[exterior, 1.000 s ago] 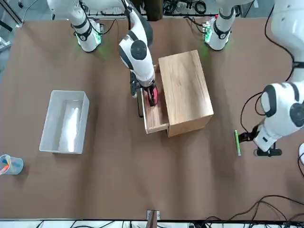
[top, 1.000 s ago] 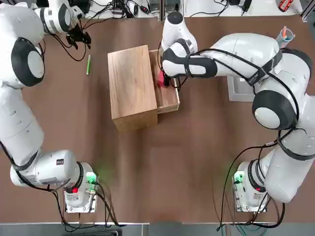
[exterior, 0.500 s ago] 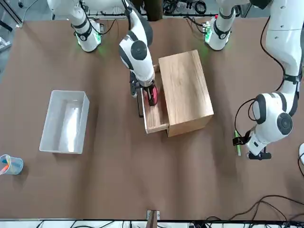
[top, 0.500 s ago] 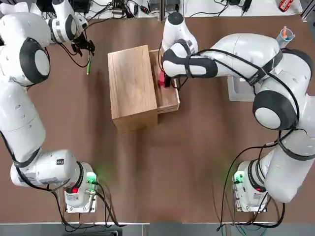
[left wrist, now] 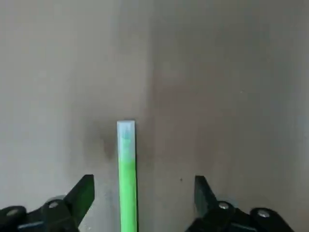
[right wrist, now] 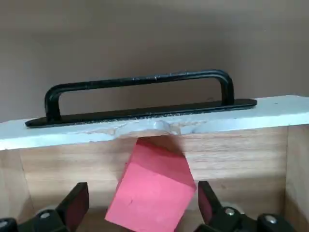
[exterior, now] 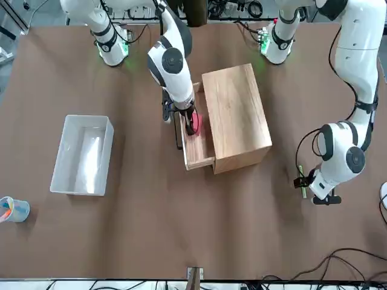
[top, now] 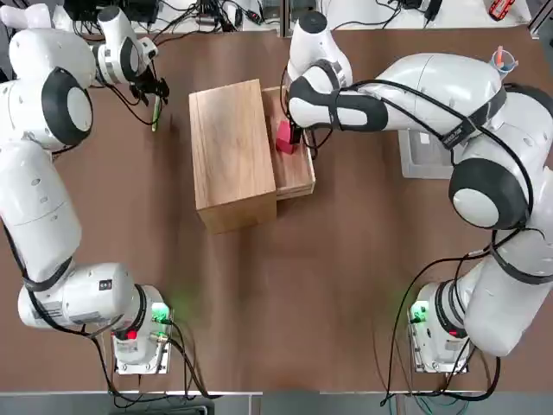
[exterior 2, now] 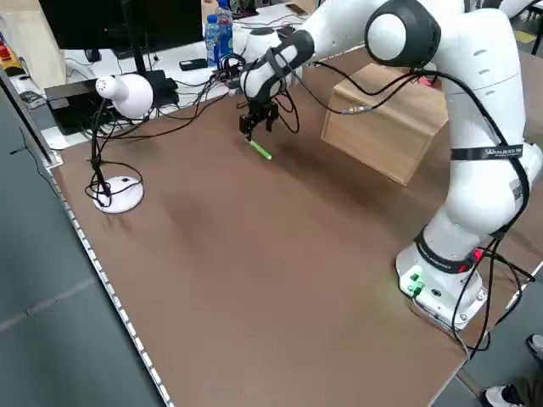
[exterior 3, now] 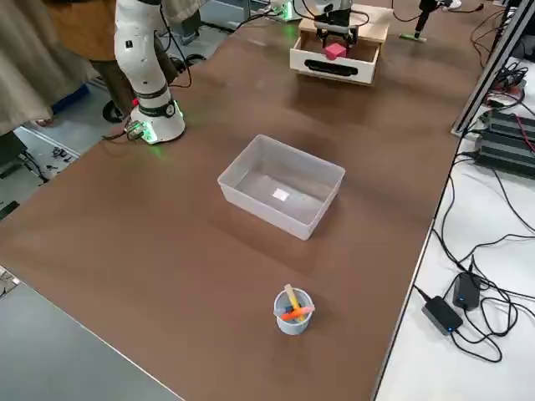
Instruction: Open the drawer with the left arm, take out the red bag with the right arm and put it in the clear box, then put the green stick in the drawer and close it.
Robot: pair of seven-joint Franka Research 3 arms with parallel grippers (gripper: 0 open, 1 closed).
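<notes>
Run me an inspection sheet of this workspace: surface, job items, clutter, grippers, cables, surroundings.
Surface: brown tabletop, no spills seen
Drawer: pulled out of its cabinet
Red bag: inside the drawer
Clear box: empty, small label on its bottom
Green stick: on the table
Clutter: blue cup holding pens
Left gripper: open around the stick
Right gripper: open, at the bag
Cables: along both arms
Surroundings: person beside the table
</notes>
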